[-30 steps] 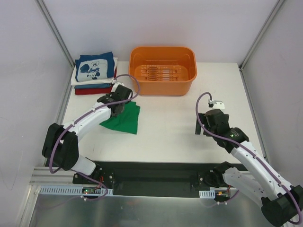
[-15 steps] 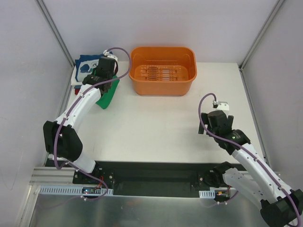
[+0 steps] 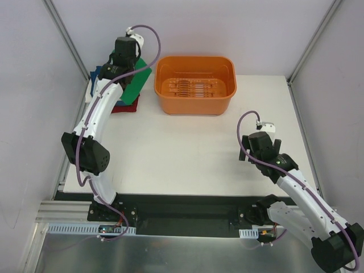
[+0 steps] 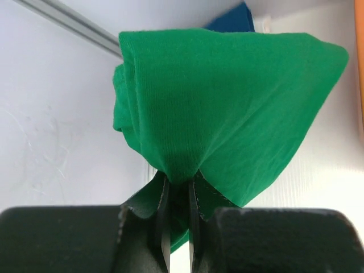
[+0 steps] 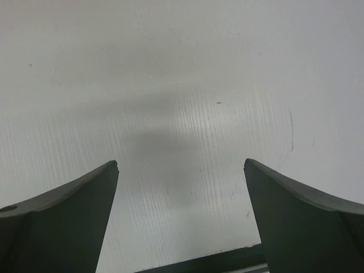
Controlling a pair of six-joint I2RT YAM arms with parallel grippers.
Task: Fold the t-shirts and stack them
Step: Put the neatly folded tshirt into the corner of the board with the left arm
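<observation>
Left gripper (image 4: 177,190), pinched shut on the green t-shirt (image 4: 227,102), is now swinging it off the table over the stack (image 3: 126,106) beside the orange tub (image 3: 195,105), nearing placement. Right gripper (image 5: 181,165) is waiting wide open, empty.

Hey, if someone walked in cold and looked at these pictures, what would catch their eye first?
The bright green t-shirt, bunched and pinched in the left arm's shut jaws, hangs above the stack of folded shirts at the far-left corner. Next comes the big orange tub at the middle of the far edge. The right arm's jaws gape wide over the white table on the right.
</observation>
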